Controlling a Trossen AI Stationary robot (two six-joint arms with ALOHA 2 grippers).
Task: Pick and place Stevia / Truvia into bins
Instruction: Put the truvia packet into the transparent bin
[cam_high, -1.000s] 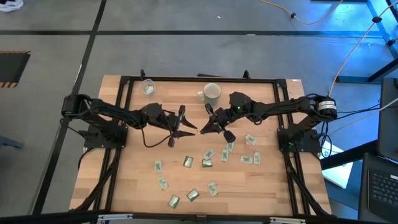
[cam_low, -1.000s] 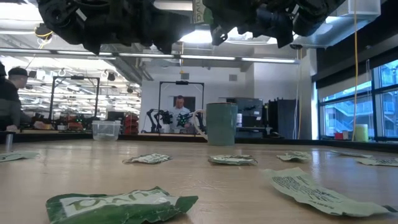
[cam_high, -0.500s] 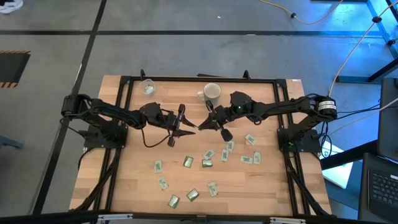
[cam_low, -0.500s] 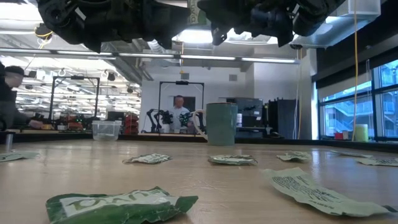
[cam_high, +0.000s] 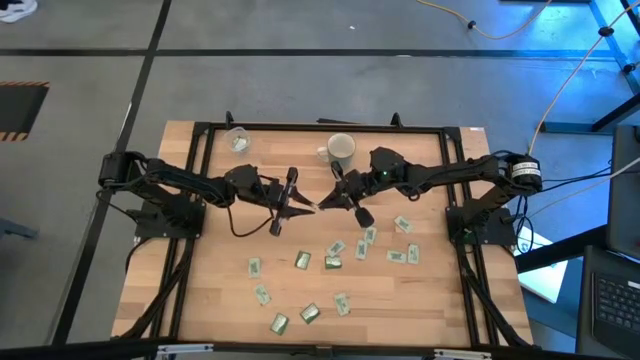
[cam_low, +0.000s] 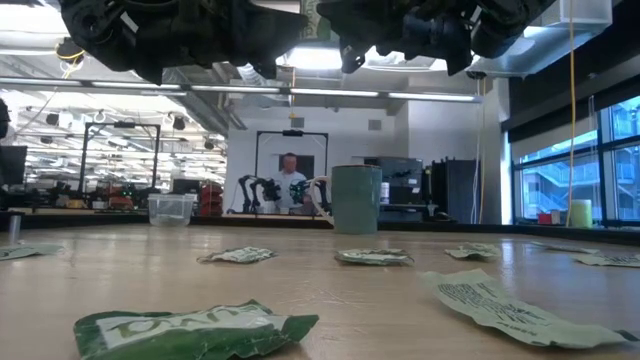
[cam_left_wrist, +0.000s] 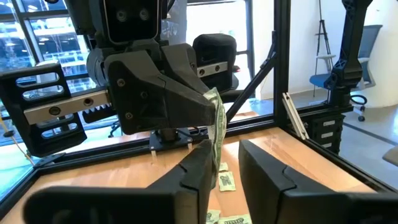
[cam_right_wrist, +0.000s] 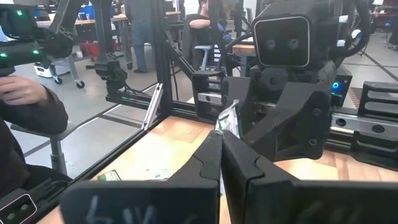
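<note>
One clear cup (cam_high: 237, 139) stands at about 11 o'clock on the table (cam_high: 200, 290), and from it your left gripper (cam_high: 300, 205) lies toward 4 o'clock, raised over the middle of the board. Its fingers (cam_left_wrist: 198, 167) stand apart, with one green and white sachet (cam_left_wrist: 216, 124) hanging in the gap between them, close against one finger. That sachet is pinched in the right gripper (cam_high: 330, 202), which meets the left one tip to tip, jaws closed on the paper. The mug (cam_high: 341, 149) sits just beyond the right gripper, toward 12 o'clock, and a dozen or so loose sachets (cam_high: 303, 260) lie scattered from 6 o'clock round to 4 o'clock. You look to be mid-handover, or at least lined up for one. Next, I judge, you either close the left fingers before the right lets go, or carry the sachet straight over the mug and release there.
</note>
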